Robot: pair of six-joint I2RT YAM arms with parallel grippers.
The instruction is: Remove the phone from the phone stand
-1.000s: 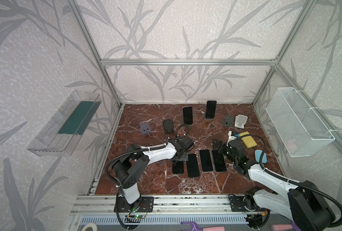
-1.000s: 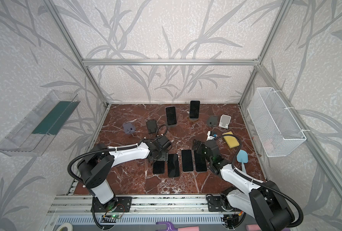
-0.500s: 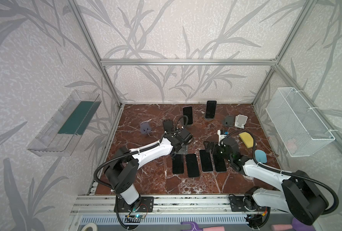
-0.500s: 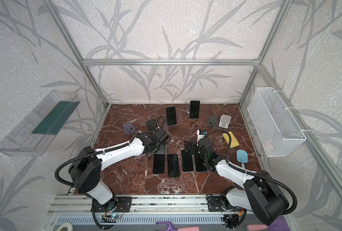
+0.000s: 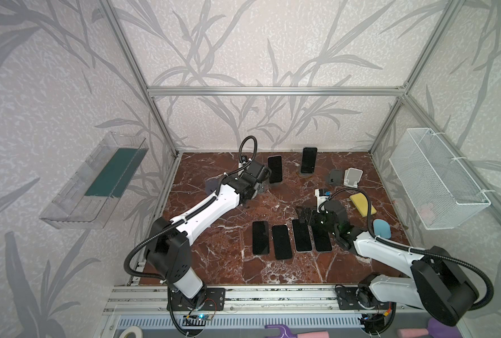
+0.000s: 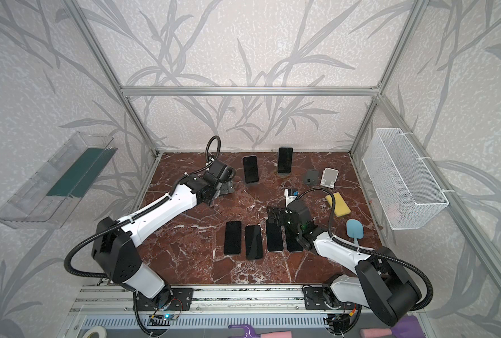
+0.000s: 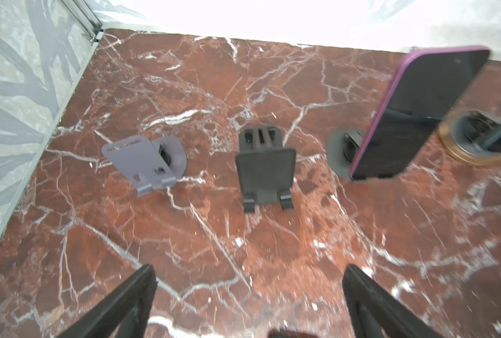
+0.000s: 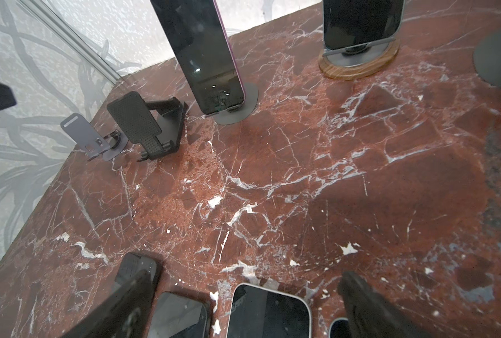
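The table (image 5: 214, 263) is red stone with white lines, inside leafy grey walls (image 5: 272, 44). A phone (image 5: 275, 169) with a purple edge stands tilted on a round grey stand (image 8: 243, 108) near the back. The left gripper (image 7: 249, 272) is close beside it, fingers spread wide, nothing between them. It faces a black stand (image 7: 265, 172) and a small grey stand (image 7: 144, 162). A second phone (image 5: 309, 160) leans on a wooden ring stand (image 8: 357, 68). The right gripper (image 8: 246, 276) is spread wide too, over four flat phones (image 5: 281, 241) in a row.
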